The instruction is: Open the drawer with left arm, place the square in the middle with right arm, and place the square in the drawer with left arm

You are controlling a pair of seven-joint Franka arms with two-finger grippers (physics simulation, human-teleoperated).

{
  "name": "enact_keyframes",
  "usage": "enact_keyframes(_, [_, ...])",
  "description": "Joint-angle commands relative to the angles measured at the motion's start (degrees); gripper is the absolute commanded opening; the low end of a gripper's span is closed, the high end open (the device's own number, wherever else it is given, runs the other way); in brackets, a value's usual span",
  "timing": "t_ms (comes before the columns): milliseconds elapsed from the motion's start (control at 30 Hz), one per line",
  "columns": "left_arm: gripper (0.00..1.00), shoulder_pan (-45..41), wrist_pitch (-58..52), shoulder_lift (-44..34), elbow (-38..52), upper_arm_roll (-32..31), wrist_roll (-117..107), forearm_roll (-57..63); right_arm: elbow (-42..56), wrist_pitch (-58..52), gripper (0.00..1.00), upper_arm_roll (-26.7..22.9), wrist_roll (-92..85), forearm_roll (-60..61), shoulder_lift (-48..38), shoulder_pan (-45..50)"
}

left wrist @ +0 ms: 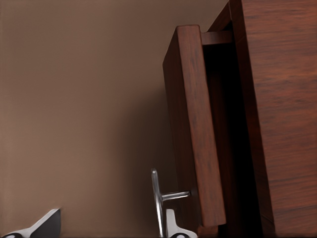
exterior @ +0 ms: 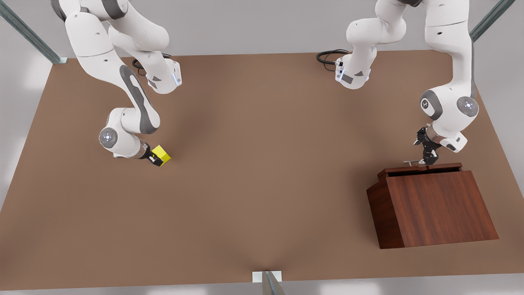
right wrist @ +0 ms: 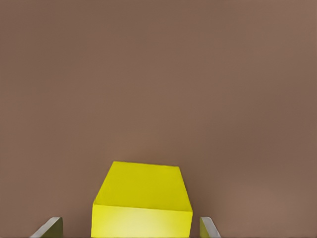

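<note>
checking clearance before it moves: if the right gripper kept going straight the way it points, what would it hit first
The small bright yellow cube. It sits between the right gripper's open fingers, apparently not yet clamped. Beyond it lies bare matte brown tabletop, as far as the right wrist view shows.

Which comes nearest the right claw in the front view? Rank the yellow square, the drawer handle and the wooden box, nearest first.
1. The yellow square, at the right claw on the front view's left.
2. The drawer handle, far right.
3. The wooden box, just beyond.
</note>
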Motion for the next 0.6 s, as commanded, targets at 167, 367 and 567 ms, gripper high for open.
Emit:
enact_keyframes(167, [1.00,0.1,-2.7,-1.5,0.0,0.4,0.0,0.2,-1.9,2.7,1.00,0.1,-0.1,0.0,1.0,0.2])
enact_keyframes(367, [1.00,0.1,-2.9,-1.2,-0.7,0.4,-0.1,0.3,-1.8,2.7,0.88,0.3,-0.1,0.0,2.5,0.9])
enact_keyframes(567, [1.00,0.1,-6.8,-3.3,-0.9,1.0,-0.1,0.3,-1.8,2.4,0.67,0.4,-0.1,0.0,2.5,1.5])
